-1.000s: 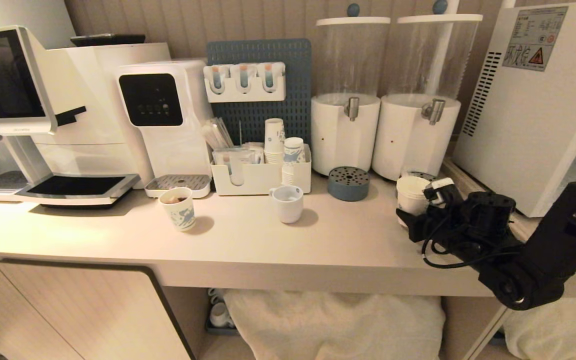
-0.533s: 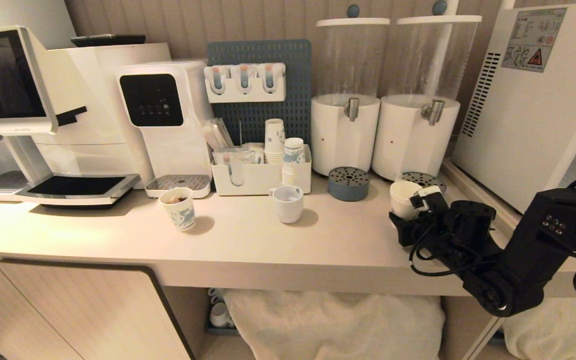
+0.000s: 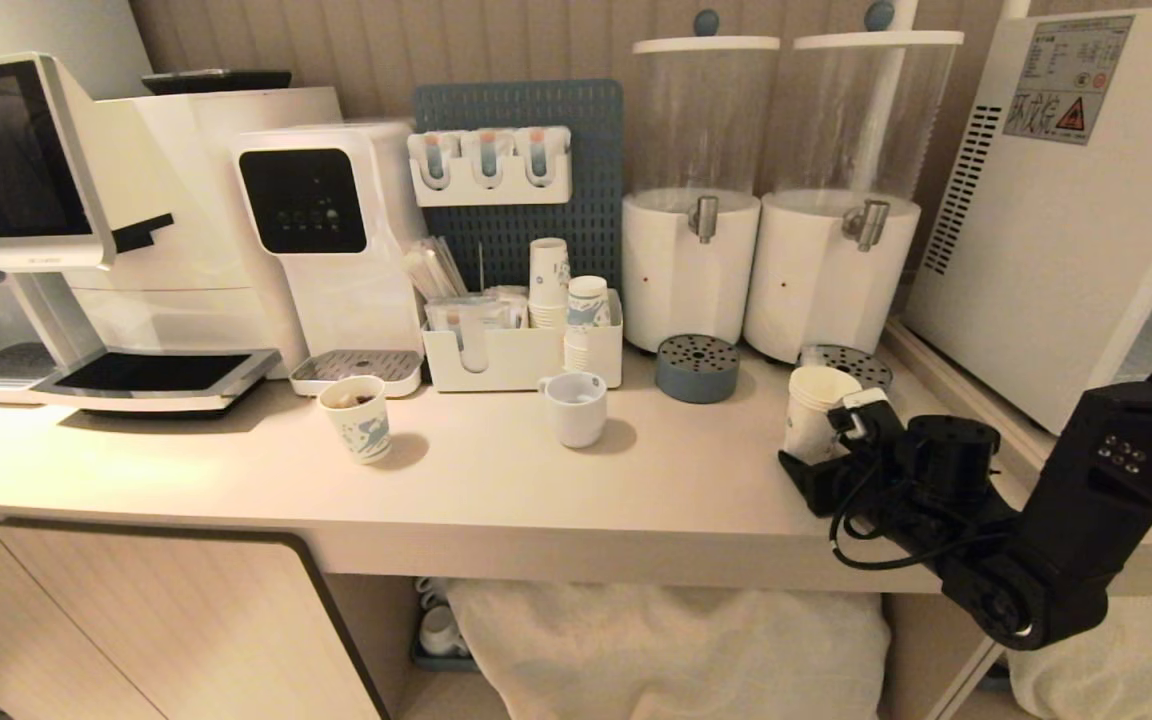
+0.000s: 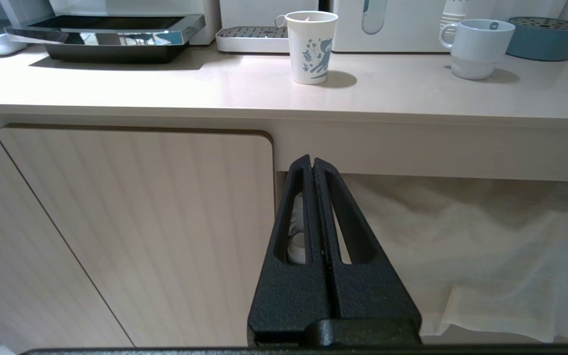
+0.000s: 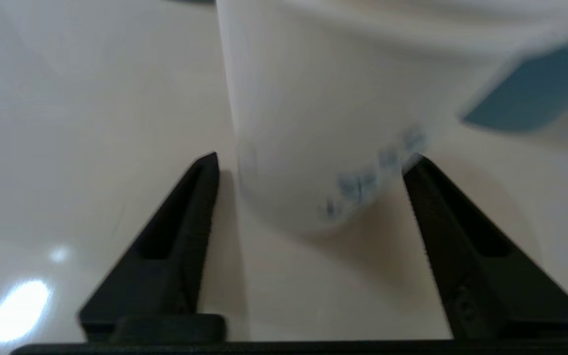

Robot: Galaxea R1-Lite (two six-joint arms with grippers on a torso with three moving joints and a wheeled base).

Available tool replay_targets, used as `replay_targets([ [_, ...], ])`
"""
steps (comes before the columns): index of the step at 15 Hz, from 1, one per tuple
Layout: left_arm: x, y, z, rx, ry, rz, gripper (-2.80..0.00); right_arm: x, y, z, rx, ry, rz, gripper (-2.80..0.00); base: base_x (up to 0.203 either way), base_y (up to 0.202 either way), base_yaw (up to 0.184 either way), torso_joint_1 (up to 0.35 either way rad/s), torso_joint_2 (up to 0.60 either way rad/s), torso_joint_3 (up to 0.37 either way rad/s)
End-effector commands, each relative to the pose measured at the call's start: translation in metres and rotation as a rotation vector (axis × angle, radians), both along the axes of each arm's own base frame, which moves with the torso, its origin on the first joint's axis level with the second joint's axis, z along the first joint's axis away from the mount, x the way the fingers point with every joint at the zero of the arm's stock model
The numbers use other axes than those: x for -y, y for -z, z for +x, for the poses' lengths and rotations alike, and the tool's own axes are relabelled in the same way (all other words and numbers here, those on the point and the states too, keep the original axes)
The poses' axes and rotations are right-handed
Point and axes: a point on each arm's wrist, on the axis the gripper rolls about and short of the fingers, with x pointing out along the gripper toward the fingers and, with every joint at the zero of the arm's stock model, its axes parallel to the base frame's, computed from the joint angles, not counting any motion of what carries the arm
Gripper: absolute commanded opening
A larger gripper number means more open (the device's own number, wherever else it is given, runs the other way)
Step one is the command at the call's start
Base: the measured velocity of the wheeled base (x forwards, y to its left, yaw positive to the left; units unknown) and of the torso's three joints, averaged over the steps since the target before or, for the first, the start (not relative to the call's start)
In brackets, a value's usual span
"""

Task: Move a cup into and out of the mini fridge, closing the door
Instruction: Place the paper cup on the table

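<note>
The right gripper (image 3: 816,455) reaches in low over the desk (image 3: 496,480), near its front edge, and its jaws stand spread apart. In the right wrist view the cup (image 5: 323,113), tall, white and bearing small blue print on its side, stands on the desk between the two black fingers (image 5: 175,236); a narrow gap shows between one finger and the cup wall, while the other fingertip lies right at the wall, and whether it touches cannot be told. The jaws are therefore released rather than clamped on the cup (image 3: 816,405). Beyond the jaws, just behind the cup, lies a round perforated drip tray (image 3: 848,362) under a white dispenser (image 3: 829,272). The mini fridge (image 3: 1066,210) stands on the desk to the outer side of the right arm, showing vent slots and a warning sticker; its door is not clearly seen. To the inner side of the jaws, well apart from them, stand a squat white ceramic cup (image 3: 576,407) and a taller patterned paper cup (image 3: 356,418). The left gripper (image 4: 312,167) hangs below the desk edge in front of a cabinet door (image 4: 131,231), with its jaws clenched together on nothing.
</note>
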Motion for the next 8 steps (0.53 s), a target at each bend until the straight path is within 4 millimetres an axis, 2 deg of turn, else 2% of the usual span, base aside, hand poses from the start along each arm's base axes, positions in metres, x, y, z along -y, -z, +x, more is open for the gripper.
replay_targets([
  [1, 0.000, 0.005, 0.002, -0.019, -0.001, -0.001, -2.80, 0.003, -0.023, -0.010, 0.048, 0.005, 0.029, 0.00, 0.000, 0.000, 0.000, 0.000, 0.00, 0.000],
  [4, 0.000, 0.005, 0.002, -0.019, -0.001, -0.001, -2.80, 0.008, -0.073, -0.032, 0.095, -0.006, 0.090, 0.00, 0.000, 0.000, 0.000, 0.000, 0.00, 0.000],
  [6, 0.000, 0.005, 0.002, -0.019, -0.001, -0.001, -2.80, 0.013, -0.113, -0.058, 0.112, -0.024, 0.124, 0.00, 0.000, 0.000, 0.000, 0.000, 0.00, 0.000],
  [7, 0.000, 0.005, 0.002, -0.020, -0.001, -0.001, -2.80, 0.015, -0.123, -0.068, 0.102, -0.027, 0.132, 0.00, 0.000, 0.000, 0.000, 0.000, 0.00, 0.000],
  [8, 0.000, 0.005, 0.002, -0.019, -0.001, -0.002, -2.80, 0.019, -0.142, -0.084, 0.129, -0.028, 0.143, 0.00, 0.000, 0.000, 0.000, 0.000, 0.00, 0.000],
])
